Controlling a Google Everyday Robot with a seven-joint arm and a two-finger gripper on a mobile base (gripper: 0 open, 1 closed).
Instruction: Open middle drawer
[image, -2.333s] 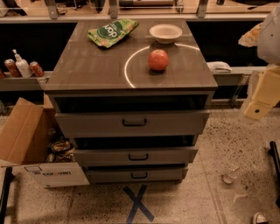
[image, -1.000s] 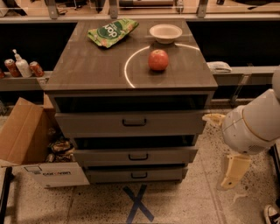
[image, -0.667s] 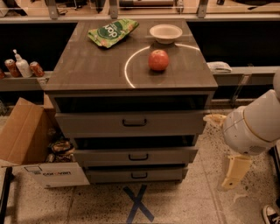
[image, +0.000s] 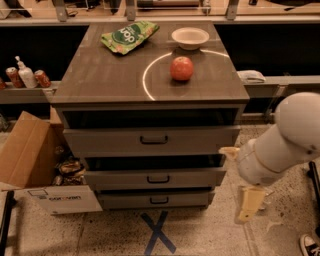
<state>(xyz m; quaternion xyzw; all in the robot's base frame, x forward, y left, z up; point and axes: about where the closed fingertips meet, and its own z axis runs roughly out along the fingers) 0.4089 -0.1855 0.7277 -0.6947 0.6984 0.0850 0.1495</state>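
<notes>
1. Gripper. The gripper (image: 249, 204) hangs from the white arm (image: 280, 145) at the right side of the view. It is low over the speckled floor (image: 210, 236) and points downward. It touches nothing and holds nothing that can be seen. It is fully open.

2. Task item. The middle drawer (image: 200, 177) lies to the left of the gripper and slightly higher. Its right end is near the gripper but apart from it. Its small dark bar handle (image: 158, 178) sits at the centre of the front, well to the gripper's left. A dark gap shows above the front.

3. Adjacent drawers. The cabinet has 3 drawers. The top drawer (image: 100, 141), with the tallest front and the widest handle, is up and to the left of the gripper. The bottom drawer (image: 190, 199), with the shortest front, is level with the gripper, to its left.

4. Counter. The counter (image: 100, 80) is well above the gripper, to its left. It carries 1 red apple (image: 181, 68), 1 white bowl (image: 190, 37) behind the apple, and 1 green snack bag (image: 129, 36) further left. A pale arc curves around the apple on its left.

5. Surroundings. An open cardboard box (image: 27, 155) stands far to the gripper's left, beside the cabinet. A blue tape cross (image: 157, 233) lies on the floor, down and to the left of the gripper.
</notes>
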